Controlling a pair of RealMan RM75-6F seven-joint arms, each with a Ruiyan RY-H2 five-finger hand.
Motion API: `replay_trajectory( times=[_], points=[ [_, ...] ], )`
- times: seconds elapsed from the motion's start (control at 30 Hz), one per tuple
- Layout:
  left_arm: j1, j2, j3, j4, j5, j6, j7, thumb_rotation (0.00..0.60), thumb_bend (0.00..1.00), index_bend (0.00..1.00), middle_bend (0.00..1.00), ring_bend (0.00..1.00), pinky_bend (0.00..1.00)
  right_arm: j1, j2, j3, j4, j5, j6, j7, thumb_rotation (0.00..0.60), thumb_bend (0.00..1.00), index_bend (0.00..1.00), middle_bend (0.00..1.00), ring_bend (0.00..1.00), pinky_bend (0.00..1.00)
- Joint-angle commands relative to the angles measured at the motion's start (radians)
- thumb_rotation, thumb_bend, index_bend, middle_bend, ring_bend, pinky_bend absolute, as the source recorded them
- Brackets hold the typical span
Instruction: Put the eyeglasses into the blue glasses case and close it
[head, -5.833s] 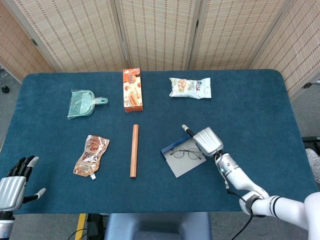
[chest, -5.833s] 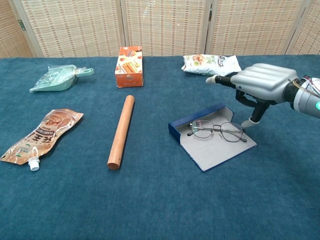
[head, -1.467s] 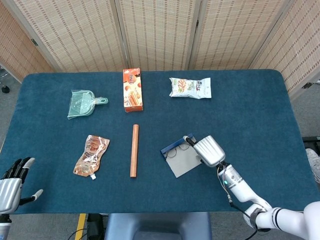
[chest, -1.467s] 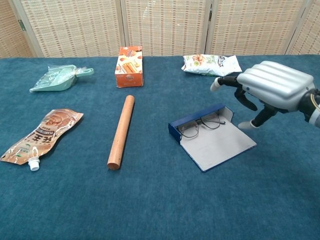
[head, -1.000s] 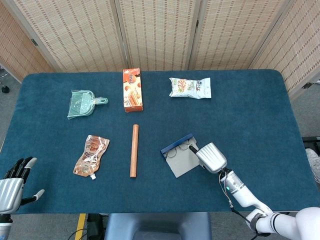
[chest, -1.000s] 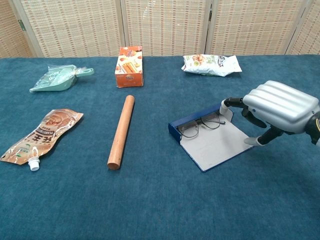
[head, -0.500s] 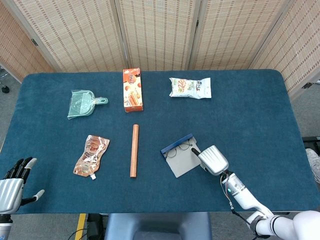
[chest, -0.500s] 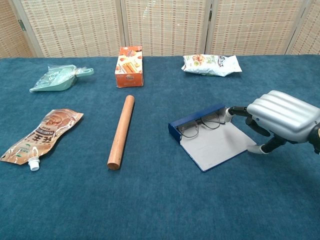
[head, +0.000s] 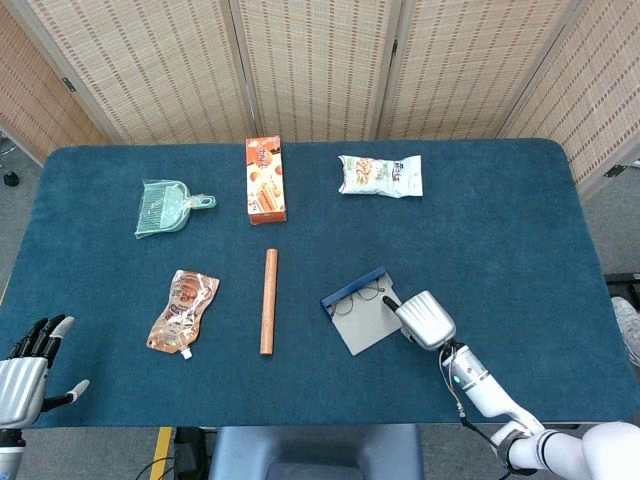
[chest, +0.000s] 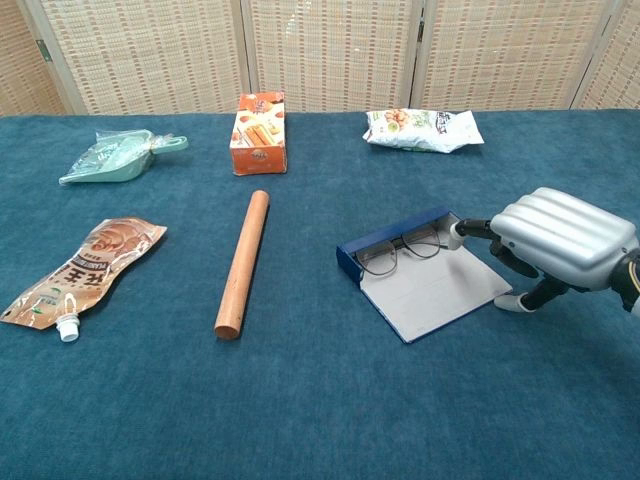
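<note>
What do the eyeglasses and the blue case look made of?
The thin-rimmed eyeglasses look like dark metal wire with clear lenses: the frame is very fine. The open blue glasses case seems a stiff board shell, matte blue outside with a pale grey lining; the exact covering is unclear.

One pair of eyeglasses (chest: 400, 249). One blue glasses case (chest: 425, 285). One wooden stick (chest: 243, 262). One orange box (chest: 259, 133). One green dustpan (chest: 116, 156). Two snack bags (chest: 421, 130) (chest: 74, 272). Two robot hands (chest: 560, 240) (head: 22, 380).
</note>
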Motion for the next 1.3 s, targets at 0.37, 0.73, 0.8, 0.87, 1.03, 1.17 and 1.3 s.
replay_trajectory(
  times=[0.37,0.73,0.8,0.87,1.03,1.17,1.3],
  points=[
    [0.004,-0.001,0.002,0.007,0.001,0.004,-0.006,0.600,0.19,0.12,0.12,0.10,0.26,-0.002,-0.014,0.000,0.016,-0.008,-0.005,-0.004,0.600,0.18,0.29,0.84,1.00,0.89],
    [0.002,-0.002,0.003,0.010,0.004,0.002,-0.007,0.600,0.19,0.12,0.12,0.10,0.26,0.007,-0.027,0.004,0.027,-0.023,-0.001,-0.014,0.600,0.18,0.29,0.84,1.00,0.89],
    [0.003,-0.001,0.001,0.010,0.002,0.004,-0.008,0.600,0.19,0.12,0.12,0.10,0.26,0.010,-0.030,0.009,0.033,-0.023,-0.001,-0.010,0.600,0.20,0.29,0.84,1.00,0.89],
    [0.004,0.001,0.001,0.011,0.001,0.005,-0.008,0.600,0.19,0.12,0.12,0.10,0.26,0.014,-0.032,0.012,0.037,-0.025,0.000,-0.008,0.600,0.23,0.29,0.84,1.00,0.89],
    [0.006,0.002,0.002,0.012,0.001,0.007,-0.011,0.600,0.19,0.12,0.12,0.10,0.26,0.022,-0.031,0.018,0.035,-0.030,0.004,-0.005,0.600,0.27,0.29,0.84,1.00,0.89],
    [0.005,0.001,0.002,0.015,0.000,0.005,-0.016,0.600,0.19,0.12,0.12,0.10,0.26,0.030,-0.025,0.025,0.025,-0.031,0.004,-0.009,0.600,0.27,0.29,0.84,1.00,0.89],
    [0.002,0.007,0.009,0.008,0.005,-0.008,-0.054,0.600,0.19,0.12,0.12,0.10,0.26,0.039,-0.024,0.033,0.018,-0.025,-0.007,-0.012,0.600,0.28,0.29,0.84,1.00,0.89]
  ],
)
